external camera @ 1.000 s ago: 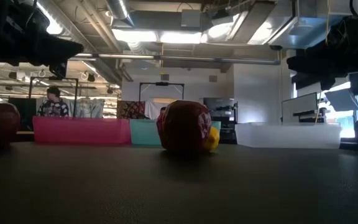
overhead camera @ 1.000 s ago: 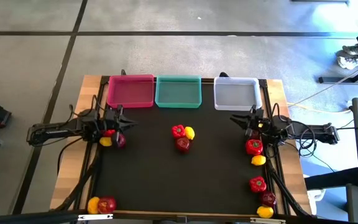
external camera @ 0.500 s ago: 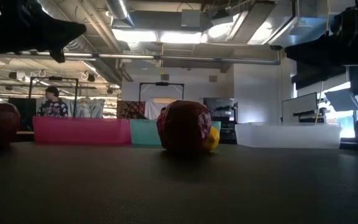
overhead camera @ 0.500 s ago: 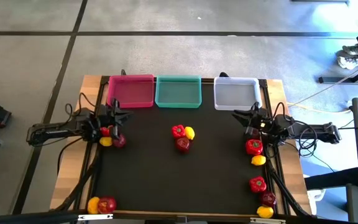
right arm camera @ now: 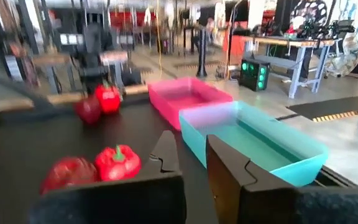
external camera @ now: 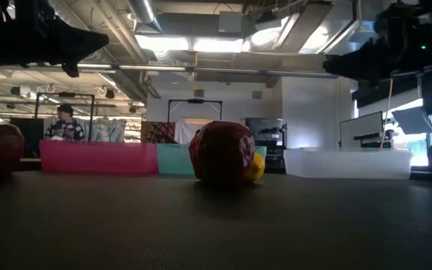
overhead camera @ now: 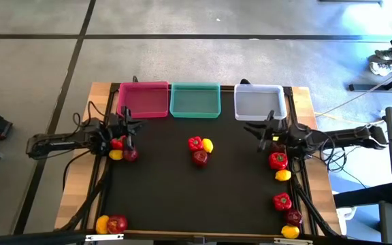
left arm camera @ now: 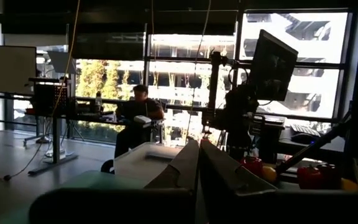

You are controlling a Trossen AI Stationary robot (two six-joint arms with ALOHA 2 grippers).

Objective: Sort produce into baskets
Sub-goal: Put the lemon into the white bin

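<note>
While the red peppers, dark apples and yellow lemons (overhead camera: 207, 145) stayed on the black desk (overhead camera: 182, 197), the empty right claw (overhead camera: 257, 128), fingers nearly together, swung inward; the left claw (overhead camera: 128, 122) stayed shut; the three plastic baskets (overhead camera: 194, 100) remained unfilled.

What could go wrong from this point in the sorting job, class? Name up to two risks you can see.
1. The pepper, lemon and apple at mid-table touch in a tight cluster, so grasping one may roll the others away.
2. The left claw hangs shut just above the produce beside the left arm; descending shut, it could knock the pieces instead of gripping them.
</note>
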